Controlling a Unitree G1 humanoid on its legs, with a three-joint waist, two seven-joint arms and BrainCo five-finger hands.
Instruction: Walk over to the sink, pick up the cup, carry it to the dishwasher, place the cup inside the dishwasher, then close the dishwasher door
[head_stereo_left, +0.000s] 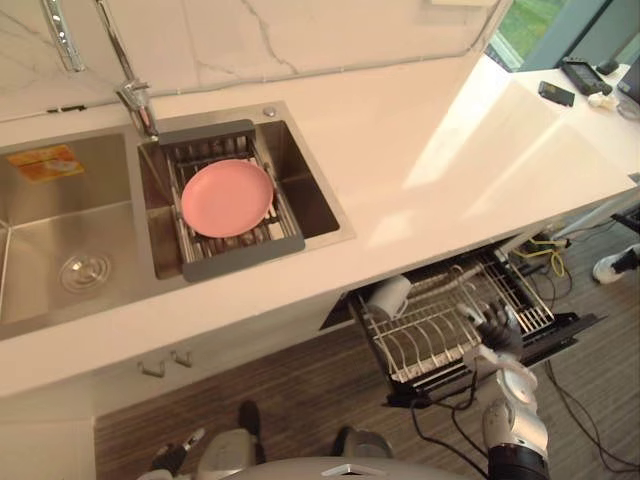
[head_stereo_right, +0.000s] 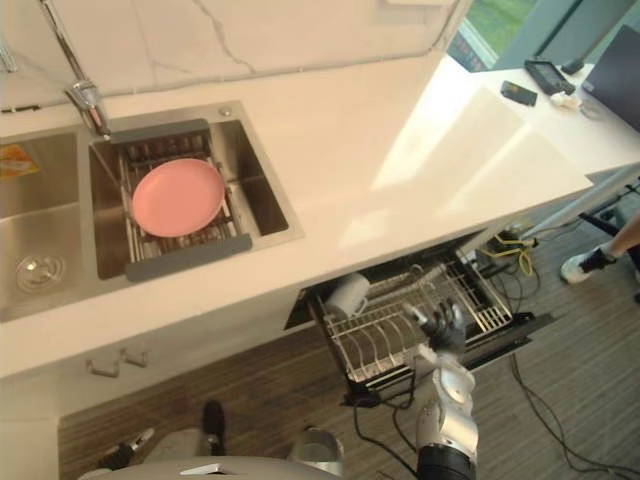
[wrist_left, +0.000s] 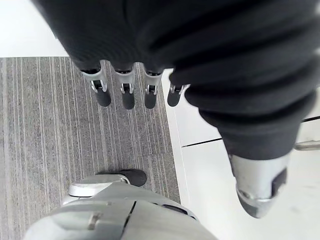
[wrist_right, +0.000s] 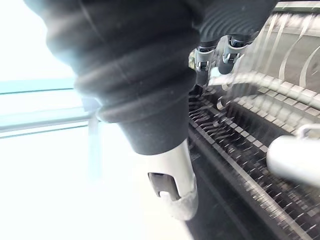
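A white cup lies on its side at the left end of the wire rack in the pulled-out dishwasher below the counter. My right hand hovers over the right half of that rack, a good way from the cup, fingers spread and holding nothing. In the right wrist view its fingers reach out over the rack's tines. My left hand hangs at my side over the striped floor, fingers straight and empty.
A pink plate rests on a grey drain rack in the right sink basin, beside the tap. The white counter overhangs the dishwasher. Dark devices lie at its far right. A person's shoe stands on the floor right.
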